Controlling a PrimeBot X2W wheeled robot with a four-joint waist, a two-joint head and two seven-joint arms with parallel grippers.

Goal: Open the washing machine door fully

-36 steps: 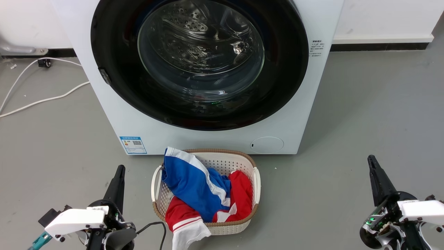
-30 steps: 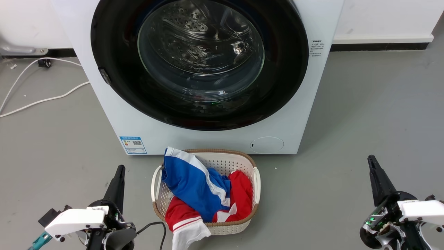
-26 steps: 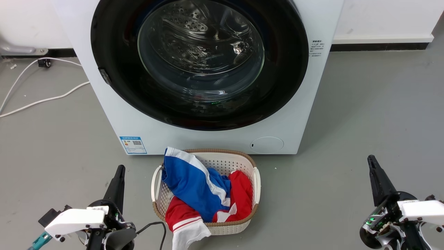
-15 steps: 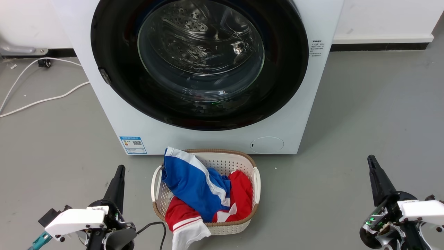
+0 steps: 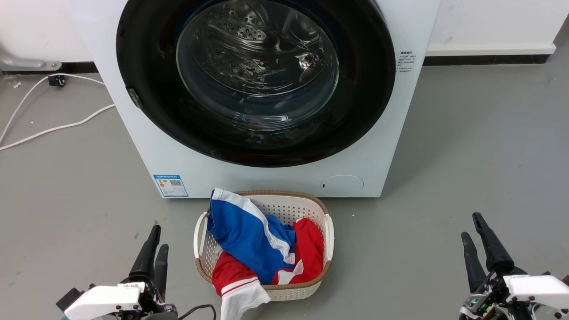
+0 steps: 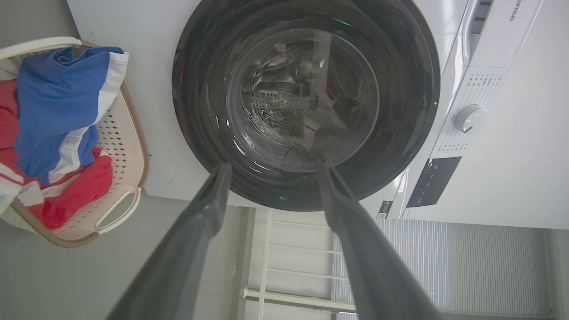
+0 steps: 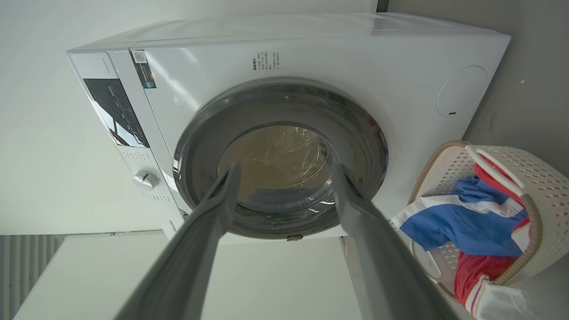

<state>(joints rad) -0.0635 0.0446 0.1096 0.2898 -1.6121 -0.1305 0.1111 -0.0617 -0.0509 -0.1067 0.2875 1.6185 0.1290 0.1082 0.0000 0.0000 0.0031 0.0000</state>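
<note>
Looking stiff and slick, the washing machine door [image 5: 255, 149] probably wanted hooking at its rim notch [image 5: 134, 98]. Both the left gripper [image 5: 159, 237] and right gripper [image 5: 470, 225] stood spread, empty.

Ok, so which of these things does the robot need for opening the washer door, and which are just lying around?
For the job:
- washing machine
- its round door, shut
- left gripper and right gripper, both open, well short of the door

Just lying about:
- laundry basket
- red and blue clothes in it
- white cables on the floor
</note>
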